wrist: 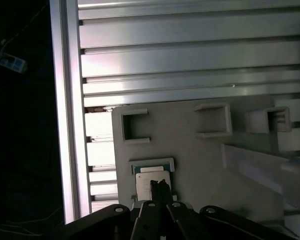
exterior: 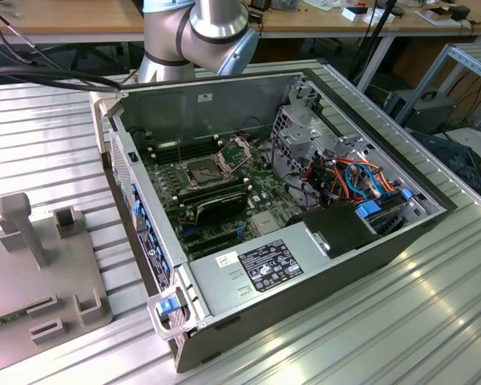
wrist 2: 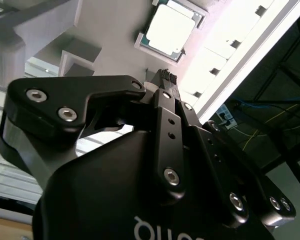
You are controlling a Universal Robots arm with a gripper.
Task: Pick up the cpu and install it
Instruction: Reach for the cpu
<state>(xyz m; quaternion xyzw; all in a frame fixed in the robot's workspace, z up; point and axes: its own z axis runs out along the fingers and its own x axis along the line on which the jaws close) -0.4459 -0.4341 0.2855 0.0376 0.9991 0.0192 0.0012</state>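
The cpu (wrist 2: 169, 30) is a small silver-grey square chip lying flat in a raised frame on a grey fixture plate (wrist 2: 115, 55). My gripper (wrist 2: 165, 75) hovers close over the plate beside the chip's edge, its two black fingers pressed together with nothing between them. In the first wrist view the fingertips of the gripper (wrist: 160, 186) overlap the near edge of the cpu (wrist: 151, 176). The motherboard's dark socket (exterior: 204, 170) sits with its metal frame hinged up, inside the open computer case (exterior: 361, 249) in the exterior view.
The grey fixture plate (exterior: 56, 281) carries upright posts and U-shaped holders at the exterior view's left. The arm's base (exterior: 194, 36) stands behind the case. Memory sticks, cables and a power supply (exterior: 256, 269) crowd the case. Everything rests on a ribbed aluminium table (exterior: 401, 329).
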